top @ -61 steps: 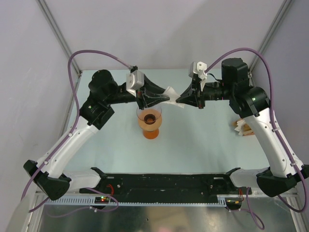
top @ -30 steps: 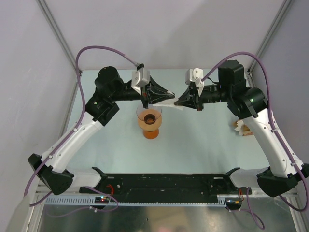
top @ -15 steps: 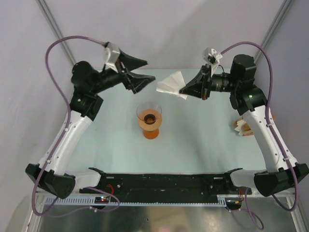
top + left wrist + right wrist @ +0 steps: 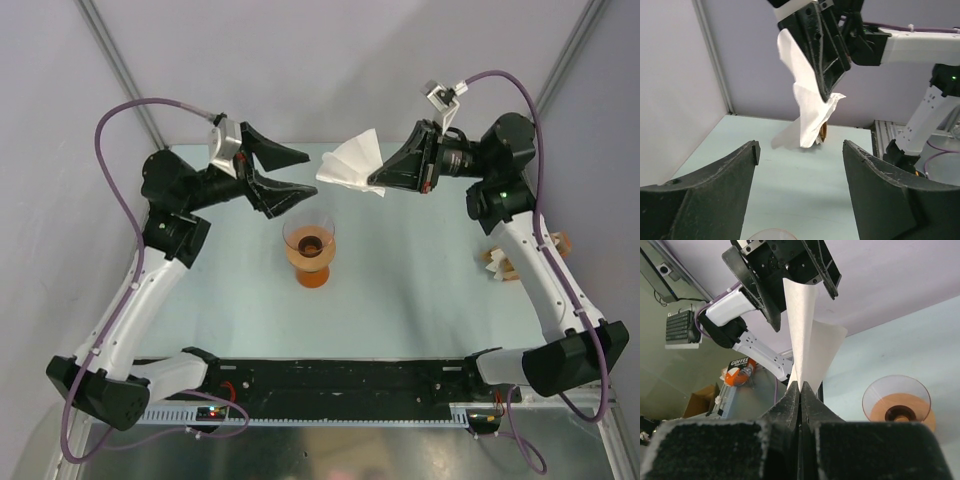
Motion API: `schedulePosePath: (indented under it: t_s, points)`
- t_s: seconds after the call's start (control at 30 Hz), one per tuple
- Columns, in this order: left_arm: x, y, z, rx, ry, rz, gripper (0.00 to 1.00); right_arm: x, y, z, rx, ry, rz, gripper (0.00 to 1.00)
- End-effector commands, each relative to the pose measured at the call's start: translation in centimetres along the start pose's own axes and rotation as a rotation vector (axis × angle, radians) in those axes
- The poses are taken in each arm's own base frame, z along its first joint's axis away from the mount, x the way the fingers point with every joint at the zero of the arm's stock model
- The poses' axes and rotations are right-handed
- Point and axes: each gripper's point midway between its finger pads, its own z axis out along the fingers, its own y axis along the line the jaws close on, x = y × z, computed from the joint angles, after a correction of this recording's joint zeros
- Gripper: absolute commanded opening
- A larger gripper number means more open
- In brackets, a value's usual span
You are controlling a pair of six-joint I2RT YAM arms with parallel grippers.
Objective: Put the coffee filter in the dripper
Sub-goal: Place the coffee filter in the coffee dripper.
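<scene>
**A:** What is the overhead view showing?

**B:** The right gripper (image 4: pixel 376 188) is pinching the coffee filter (image 4: pixel 350 165) by its tip, holding it in the air, apart from the dripper (image 4: pixel 310 250) on the table (image 4: pixel 420 290). The left gripper (image 4: pixel 300 172) is hanging spread near the paper.

**A:** And the wrists?

**B:** Left: fingers are gaping, gripping nothing, with the filter beyond them. Right: jaws are pressing together on the filter's point.

The left arm (image 4: pixel 150 290) and right arm (image 4: pixel 540 270) rise over the desk (image 4: pixel 420 290), elbows out. The left claw (image 4: pixel 309 172) hangs beyond and left of the dripper (image 4: pixel 309 250), jaws spread wide, empty. The right claw (image 4: pixel 376 184), beyond and right of the dripper, pinches the filter (image 4: pixel 350 165), seemingly well above it.
</scene>
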Motion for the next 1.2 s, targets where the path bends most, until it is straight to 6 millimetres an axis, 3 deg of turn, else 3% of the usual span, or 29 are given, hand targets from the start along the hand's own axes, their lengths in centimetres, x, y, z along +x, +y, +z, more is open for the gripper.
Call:
schedulePosePath:
  t_s: [0.0,0.17,0.37,0.53,0.83,1.17]
  points:
    - [-1.9,-2.6,-0.1,0.083,-0.04,0.118,0.73,0.1,1.8,0.2,-0.017,0.012,-0.063,0.0]
    - [-1.7,-3.8,0.0,0.13,-0.04,0.152,0.71,0.8,2.1,0.2,0.007,0.023,-0.089,0.0]
    - [-0.3,-4.7,0.6,0.182,-0.03,0.207,0.79,0.8,3.2,0.5,-0.049,0.039,-0.093,0.0]
    - [0.1,-5.3,0.9,0.215,-0.031,0.244,0.8,1.1,4.0,0.6,-0.081,0.056,-0.085,0.0]
    - [1.0,-7.5,2.1,0.289,-0.047,0.288,0.69,1.1,4.7,1.0,-0.111,0.067,-0.062,0.0]
    - [2.3,-6.6,2.5,0.235,-0.042,0.319,0.57,0.7,5.5,0.8,-0.107,0.055,-0.034,0.0]
